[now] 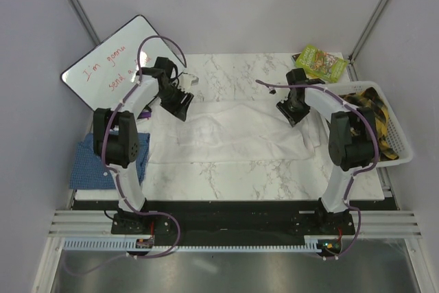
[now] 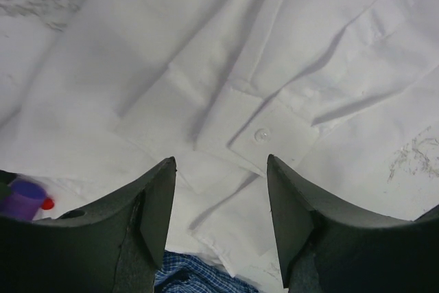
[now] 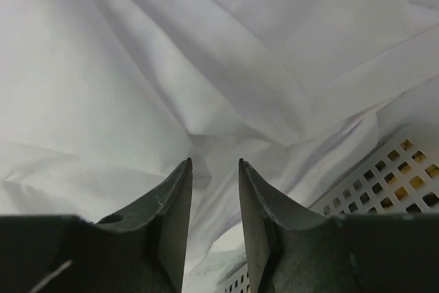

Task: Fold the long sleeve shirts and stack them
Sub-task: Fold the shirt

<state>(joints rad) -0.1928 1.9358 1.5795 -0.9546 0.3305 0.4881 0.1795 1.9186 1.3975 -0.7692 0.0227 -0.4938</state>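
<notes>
We look down on a marble table (image 1: 226, 176) with two robot arms reaching over it. The white shirt (image 1: 233, 132) lies spread and rumpled across the middle, running from one arm to the other. Its right end reaches a white basket (image 1: 403, 154) at the table's right edge. The blue shirt (image 1: 89, 162) (a fine check, seen up close) lies at the table's left edge, partly hidden behind the left arm. In the left wrist view a strip of it shows just beside the white cloth.

The left gripper (image 2: 219, 162) hangs over the left end of the white shirt. Its jaws are spread wide with nothing between them. Just past its tips lies a sleeve cuff (image 2: 281, 143) with a small button (image 2: 259, 135).

The right gripper (image 3: 214, 164) hangs over the right end of the white shirt, near the basket. Its jaws stand a little apart, and we see no cloth caught in the narrow gap. Creases in the cloth run to a point just ahead of its tips.

The basket holds a yellow and black striped cloth (image 1: 374, 111). A whiteboard (image 1: 113, 60) with red handwriting leans at the far left.
</notes>
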